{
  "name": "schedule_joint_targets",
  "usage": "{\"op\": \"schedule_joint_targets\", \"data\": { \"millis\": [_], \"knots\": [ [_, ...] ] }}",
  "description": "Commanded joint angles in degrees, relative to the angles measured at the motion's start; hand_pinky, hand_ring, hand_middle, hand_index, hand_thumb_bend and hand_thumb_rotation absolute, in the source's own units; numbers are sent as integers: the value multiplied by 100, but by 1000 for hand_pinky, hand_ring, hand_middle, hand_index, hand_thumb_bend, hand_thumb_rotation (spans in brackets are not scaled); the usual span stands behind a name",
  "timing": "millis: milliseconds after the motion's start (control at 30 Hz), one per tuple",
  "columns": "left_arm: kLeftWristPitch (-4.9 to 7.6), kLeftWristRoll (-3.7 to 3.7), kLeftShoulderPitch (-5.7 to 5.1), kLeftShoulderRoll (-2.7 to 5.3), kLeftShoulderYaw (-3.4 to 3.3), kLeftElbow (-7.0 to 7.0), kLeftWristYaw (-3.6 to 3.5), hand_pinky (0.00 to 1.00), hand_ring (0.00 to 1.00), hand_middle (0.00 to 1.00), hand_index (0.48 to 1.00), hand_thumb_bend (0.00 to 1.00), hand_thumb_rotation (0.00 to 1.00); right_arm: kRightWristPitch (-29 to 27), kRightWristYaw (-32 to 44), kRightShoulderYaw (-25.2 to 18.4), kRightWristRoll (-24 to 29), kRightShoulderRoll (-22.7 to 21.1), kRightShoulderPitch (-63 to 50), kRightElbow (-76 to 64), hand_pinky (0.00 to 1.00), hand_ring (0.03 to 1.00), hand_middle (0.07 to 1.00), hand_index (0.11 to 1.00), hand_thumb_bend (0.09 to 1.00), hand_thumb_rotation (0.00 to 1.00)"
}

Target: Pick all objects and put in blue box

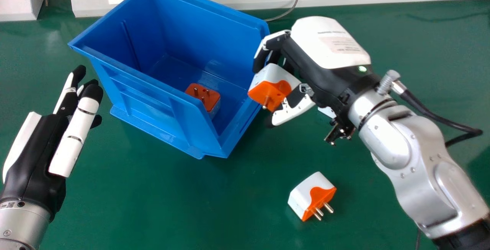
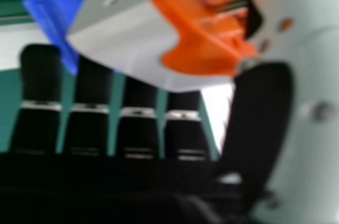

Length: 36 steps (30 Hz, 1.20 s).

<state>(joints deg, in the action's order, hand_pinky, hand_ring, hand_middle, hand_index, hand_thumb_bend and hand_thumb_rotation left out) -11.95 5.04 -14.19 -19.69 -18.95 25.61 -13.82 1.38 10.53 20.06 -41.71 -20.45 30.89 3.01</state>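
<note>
Four plug adapters counted, one binned. My right hand had the second, the held adapter, pinched between the thumb and curled fingers, orange face with its pins turned out from the grip. The blue box stood just to the left of that hand, its near right corner closest to my thumb; the boxed adapter lay inside on the floor, pins up, to the left of my grip and a little nearer me. The held adapter was at the box's right side, though from above I could not fairly judge whether it had cleared the rim. One loose adapter sat on the green table, well apart from my right hand on the side nearer me, untouched, pins pointing to the right and toward me. My left hand idled off beyond the box's left side, fingers extended and close together, holding nothing. My reckoning: about a quarter done, the second piece wanting only a short shift left and a release, then two more picks and drops to finish.
</note>
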Motion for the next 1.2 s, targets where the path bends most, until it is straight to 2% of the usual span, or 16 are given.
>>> {"op": "schedule_joint_targets", "data": {
  "millis": [0, 233, 367, 500, 767, 1000, 1167],
  "knots": [
    [90, -26, 30, -26, -9, 76, 30, 909, 959, 977, 1000, 491, 1000, -144, -172, 19, -9, 118, 352, 140, 325, 424, 539, 517, 489, 0],
    [47, -17, 15, -16, 10, 175, 37, 914, 961, 978, 1000, 482, 1000, -199, -413, 215, -122, 431, 756, 862, 320, 421, 539, 525, 488, 0],
    [85, -18, 17, -10, 16, 132, 35, 913, 961, 978, 1000, 480, 1000, -251, -596, 336, -217, 576, 1058, 1382, 321, 422, 540, 523, 489, 0],
    [42, -15, 17, -10, 23, 186, 41, 913, 961, 978, 1000, 478, 1000, -316, -806, 474, -292, 738, 1457, 2058, 323, 423, 540, 522, 489, 0],
    [163, -47, 21, 13, 51, 72, 52, 913, 963, 980, 1000, 469, 1000, -410, -1308, 861, -543, 1116, 2200, 3451, 330, 424, 539, 513, 491, 0],
    [71, -67, -45, 72, 92, 295, 83, 909, 962, 979, 1000, 465, 1000, -580, -1796, 1188, -710, 1406, 2928, 4790, 335, 433, 542, 482, 492, 0],
    [27, -87, -92, 100, 119, 394, 106, 903, 960, 978, 1000, 460, 1000, -635, -2109, 1348, -715, 1594, 3316, 5426, 334, 433, 537, 465, 494, 0]
  ]
}}
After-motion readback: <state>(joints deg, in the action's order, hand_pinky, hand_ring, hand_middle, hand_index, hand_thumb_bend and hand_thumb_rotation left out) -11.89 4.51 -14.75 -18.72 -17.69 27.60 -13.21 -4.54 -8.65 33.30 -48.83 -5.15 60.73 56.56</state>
